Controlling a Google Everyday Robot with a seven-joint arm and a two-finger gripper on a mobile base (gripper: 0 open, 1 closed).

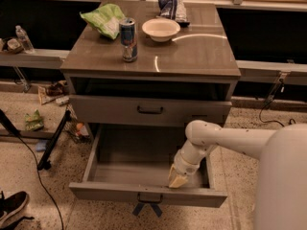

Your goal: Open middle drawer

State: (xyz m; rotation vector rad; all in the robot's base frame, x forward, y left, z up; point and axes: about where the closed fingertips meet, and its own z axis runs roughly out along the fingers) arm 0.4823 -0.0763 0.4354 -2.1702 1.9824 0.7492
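The middle drawer (120, 191) is pulled far out of the grey-brown cabinet (192, 61), and its inside shows empty. Its small dark loop handle (150, 198) sits at the centre of the front panel. My gripper (178, 180) hangs from the white arm (225, 139) and reaches down inside the drawer. Its cream tip is just behind the front panel, right of the handle. The drawer above (150, 110) is closed. The lowest drawer is hidden under the open one.
On the cabinet top stand a can (128, 32), a white bowl (161, 29), a green chip bag (103, 19) and a dark bag (171, 6). A dark stand leg (55, 138) and litter lie on the floor to the left. A shoe (12, 209) is at the bottom left.
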